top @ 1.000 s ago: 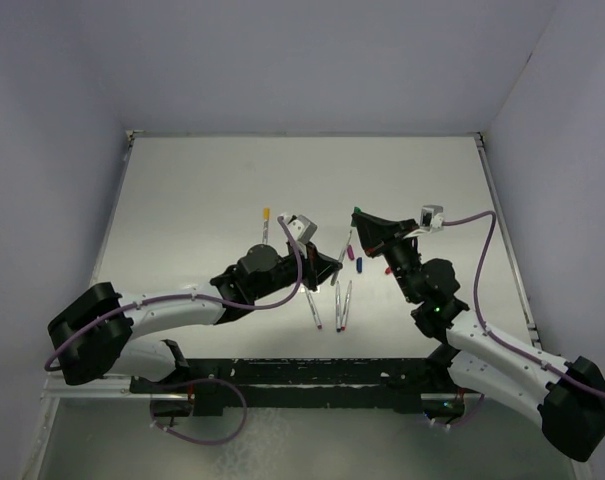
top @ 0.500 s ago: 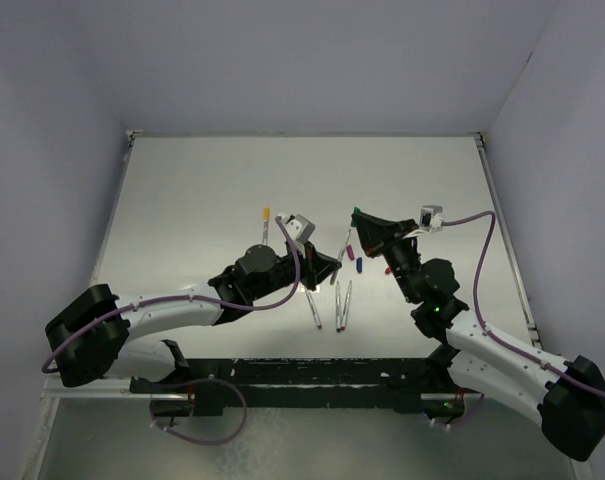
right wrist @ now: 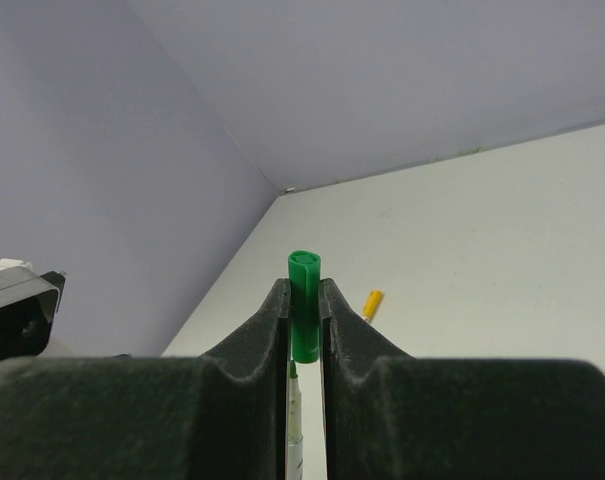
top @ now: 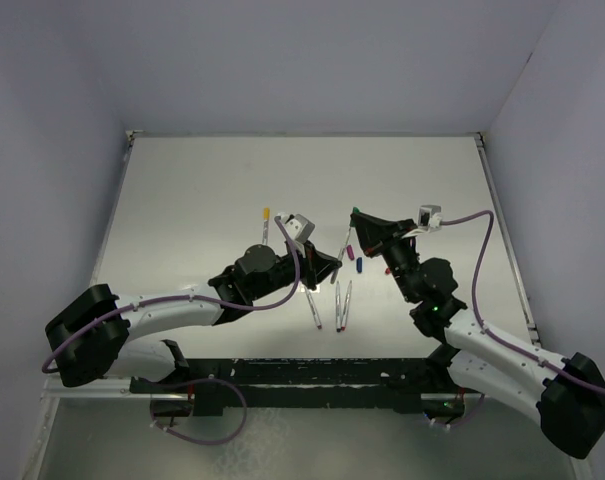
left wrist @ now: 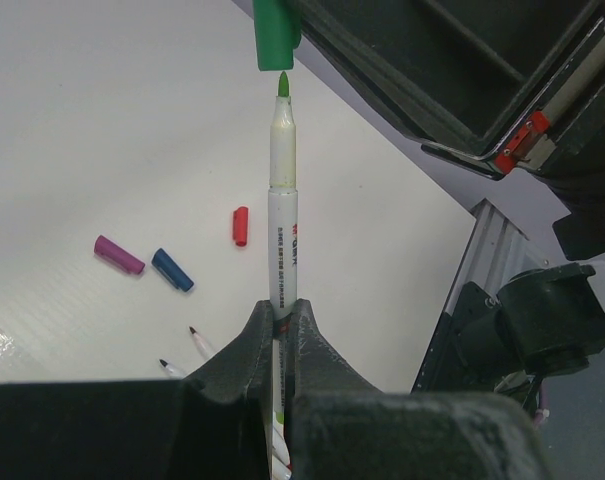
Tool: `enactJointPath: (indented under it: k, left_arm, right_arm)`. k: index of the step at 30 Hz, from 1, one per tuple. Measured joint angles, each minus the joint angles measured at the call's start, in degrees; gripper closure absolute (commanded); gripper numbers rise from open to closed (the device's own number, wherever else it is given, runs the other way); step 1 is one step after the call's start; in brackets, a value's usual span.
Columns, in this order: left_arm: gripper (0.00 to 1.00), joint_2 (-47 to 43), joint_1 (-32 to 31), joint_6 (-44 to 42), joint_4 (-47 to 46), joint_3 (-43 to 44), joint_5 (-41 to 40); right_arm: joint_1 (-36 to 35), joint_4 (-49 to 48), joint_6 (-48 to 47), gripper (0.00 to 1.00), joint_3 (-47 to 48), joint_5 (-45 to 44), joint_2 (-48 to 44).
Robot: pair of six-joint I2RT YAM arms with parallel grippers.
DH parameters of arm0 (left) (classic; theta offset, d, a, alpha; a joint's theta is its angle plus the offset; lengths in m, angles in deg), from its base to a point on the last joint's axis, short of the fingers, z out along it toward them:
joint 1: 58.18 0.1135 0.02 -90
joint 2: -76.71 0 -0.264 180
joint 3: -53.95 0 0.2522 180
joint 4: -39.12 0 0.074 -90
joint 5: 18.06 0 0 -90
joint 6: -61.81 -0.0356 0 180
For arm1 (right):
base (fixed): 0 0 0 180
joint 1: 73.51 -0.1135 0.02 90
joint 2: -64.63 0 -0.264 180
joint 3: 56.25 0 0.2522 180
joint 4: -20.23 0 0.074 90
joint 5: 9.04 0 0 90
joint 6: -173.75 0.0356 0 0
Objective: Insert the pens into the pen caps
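Note:
My left gripper is shut on the barrel of the green-tipped pen, which points up and away from it. My right gripper is shut on the green cap, open end down. The pen's green tip sits just under the cap's mouth, almost touching and slightly off to one side in the right wrist view. In the top view the two grippers meet above the table's middle. Magenta, blue and red caps lie on the table.
Three uncapped pens lie side by side near the front, below the grippers. A pen with a yellow end lies to the left behind my left arm. Purple walls enclose the white table.
Almost nothing: the left arm has shifted very slightly, and both grippers keep their hold on the pen and the cap.

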Motion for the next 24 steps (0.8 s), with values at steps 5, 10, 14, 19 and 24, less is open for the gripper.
enactJointPath:
  k: [5,10,14,19,24]
  left_arm:
    - [1.00,0.0,0.0,0.0,-0.2,0.0,0.0]
    - [1.00,0.0,0.0,0.0,-0.1,0.0,0.0]
    - [1.00,0.4,0.0,0.0,-0.2,0.0,0.0]
    - [1.00,0.6,0.0,0.0,-0.5,0.0,0.0]
    - [1.00,0.6,0.0,0.0,-0.9,0.0,-0.1]
  right_arm:
    - [0.0,-0.2,0.2,1.00,0.0,0.1,0.2]
    - [0.0,-0.5,0.6,1.00,-0.5,0.2,0.1]
    - [0.0,-0.7,0.8,1.00,-0.7,0.2,0.1]
    - [0.0,-0.8,1.1,1.00,-0.8,0.7,0.1]
    - [0.0,-0.8,1.2,1.00,-0.8,1.1,0.1]
